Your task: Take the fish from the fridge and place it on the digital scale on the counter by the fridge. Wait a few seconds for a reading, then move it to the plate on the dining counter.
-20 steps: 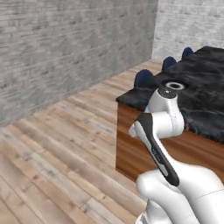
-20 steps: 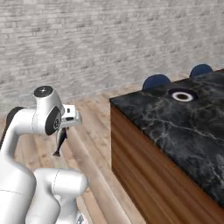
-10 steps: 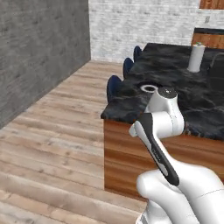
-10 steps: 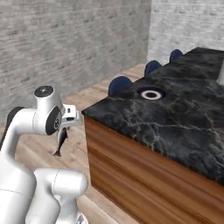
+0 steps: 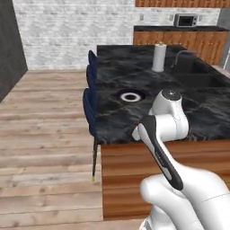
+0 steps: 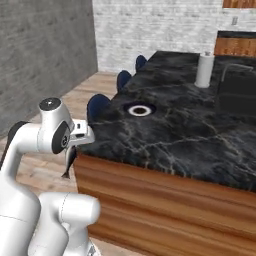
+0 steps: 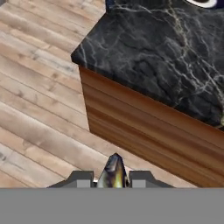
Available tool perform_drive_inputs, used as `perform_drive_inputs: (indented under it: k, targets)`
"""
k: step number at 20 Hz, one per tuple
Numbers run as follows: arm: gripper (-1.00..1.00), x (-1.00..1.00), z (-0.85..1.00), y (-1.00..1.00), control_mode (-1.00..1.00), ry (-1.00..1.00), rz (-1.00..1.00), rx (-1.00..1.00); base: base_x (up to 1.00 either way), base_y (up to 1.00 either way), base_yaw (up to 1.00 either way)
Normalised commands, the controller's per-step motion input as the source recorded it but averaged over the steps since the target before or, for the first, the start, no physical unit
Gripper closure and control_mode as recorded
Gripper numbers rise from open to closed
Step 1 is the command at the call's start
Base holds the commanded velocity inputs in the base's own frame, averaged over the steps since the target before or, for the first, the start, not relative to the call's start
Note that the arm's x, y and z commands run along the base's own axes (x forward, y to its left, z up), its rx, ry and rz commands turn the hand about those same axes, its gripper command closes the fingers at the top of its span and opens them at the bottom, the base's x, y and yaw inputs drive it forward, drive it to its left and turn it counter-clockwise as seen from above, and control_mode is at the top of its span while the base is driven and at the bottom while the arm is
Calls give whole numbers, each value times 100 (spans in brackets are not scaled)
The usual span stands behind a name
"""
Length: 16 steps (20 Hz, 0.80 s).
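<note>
Silvery-grey fish (image 7: 113,171) clenched in the claw (image 7: 112,178), off the near corner of the island.

The slim body pokes up between the two dark fingertips (image 7: 81,179) in the hand view; from the right base view the fish hangs tail-down under the hand, over the wooden floor (image 5: 45,148) just beside the dining counter (image 6: 180,135). On that black veined marble top the plate (image 6: 139,110) lies flat, white ring around a dark centre, well apart from the fish. Blue stools (image 6: 99,106) line the counter's left edge. Farther back stand a white paper-towel roll (image 6: 203,70) and a tap (image 5: 179,56) over the sink.
</note>
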Motion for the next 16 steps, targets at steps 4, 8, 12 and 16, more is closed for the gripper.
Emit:
perform_drive_inputs:
  k: [4, 8, 12, 16]
  targets:
    - [100, 0, 0, 0, 100, 0, 0, 0, 30, 80, -60]
    - [100, 0, 0, 0, 100, 0, 0, 0, 10, 89, -56]
    - [100, 0, 0, 0, 100, 0, 0, 0, 0, 94, -57]
    - [100, 0, 0, 0, 100, 0, 0, 0, 4, 95, -56]
